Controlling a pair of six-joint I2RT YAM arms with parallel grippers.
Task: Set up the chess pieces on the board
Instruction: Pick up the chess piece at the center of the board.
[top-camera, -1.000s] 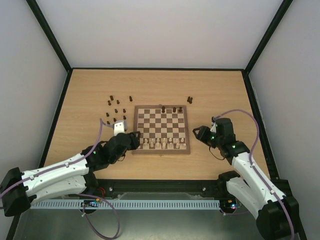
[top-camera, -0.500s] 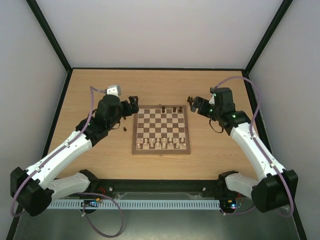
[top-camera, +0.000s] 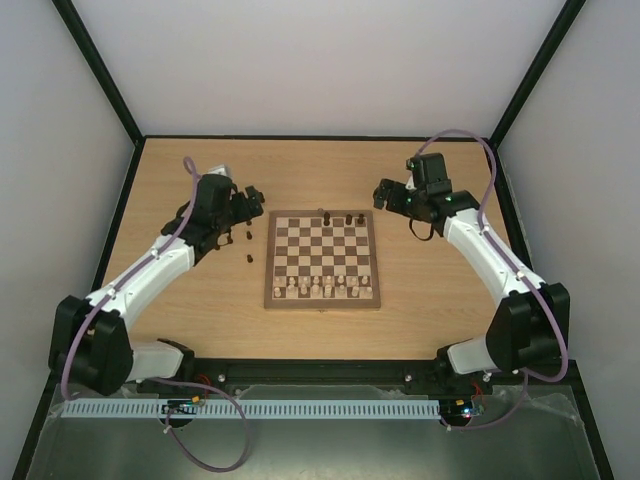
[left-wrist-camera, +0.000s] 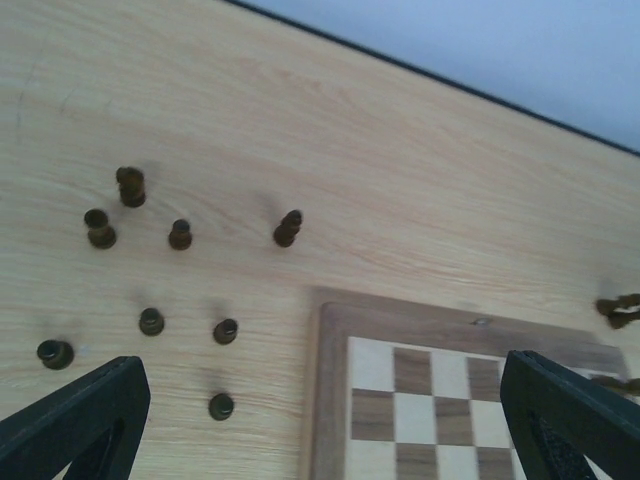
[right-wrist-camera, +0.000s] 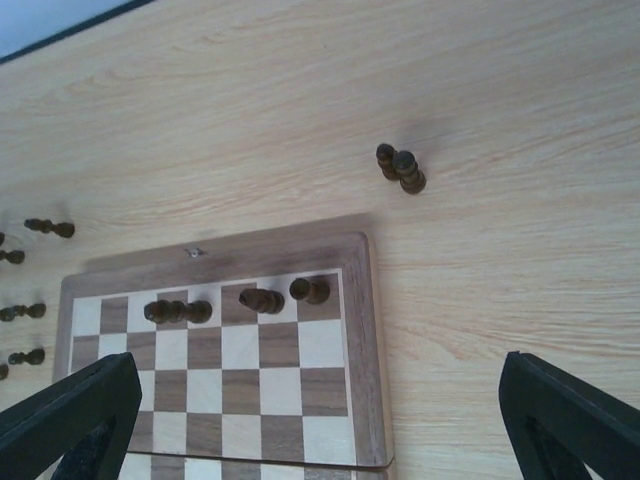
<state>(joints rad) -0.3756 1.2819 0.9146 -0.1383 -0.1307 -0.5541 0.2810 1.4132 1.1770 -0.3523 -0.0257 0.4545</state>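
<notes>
A square checkered wooden chessboard (top-camera: 322, 255) sits mid-counter; tiny dark brown wooden chess pieces (left-wrist-camera: 180, 234) stand scattered toward the counter's far-left corner. The left gripper (left-wrist-camera: 320, 415) and right gripper (right-wrist-camera: 320, 420) both gape wide, empty.

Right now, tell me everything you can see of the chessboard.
The board is a square of light and dark brown checkered wood with a brown wooden frame, lying flat on the table. A row of cream pieces lines its near edge; a few dark pieces stand on its far row. Nothing else touches it.
</notes>
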